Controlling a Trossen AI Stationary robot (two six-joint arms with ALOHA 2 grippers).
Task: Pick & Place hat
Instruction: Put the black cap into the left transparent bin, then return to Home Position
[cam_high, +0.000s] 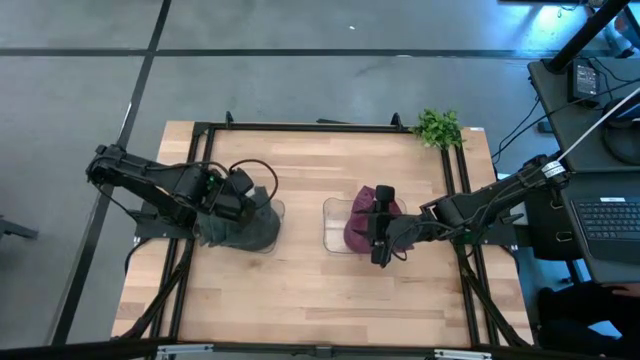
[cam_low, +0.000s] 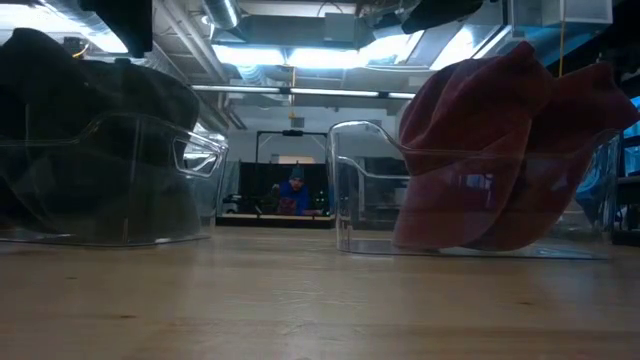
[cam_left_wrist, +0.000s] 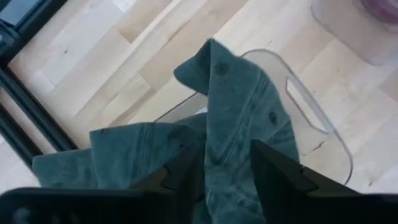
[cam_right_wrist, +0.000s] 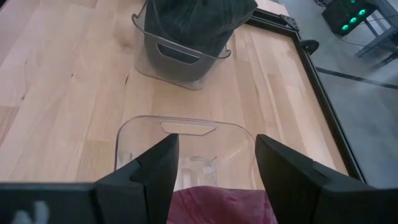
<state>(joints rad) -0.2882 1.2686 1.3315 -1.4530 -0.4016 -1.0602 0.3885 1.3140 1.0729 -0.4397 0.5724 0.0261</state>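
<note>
Even, soft light covers the table (cam_high: 300, 290) in the high view, with faint shadows. The low view is dim and backlit by bright ceiling lamps (cam_low: 300, 52); the near tabletop blurs.

Robotics lab: framed workbench (cam_high: 300, 290), laptop (cam_high: 607, 222).

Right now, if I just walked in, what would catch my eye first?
Two hats, each draped in a clear bin. The left pincer opens above the dark green hat in the left bin. The right pincer hovers open above the maroon hat in the right bin. A small green plant sits at the table's far corner.
</note>
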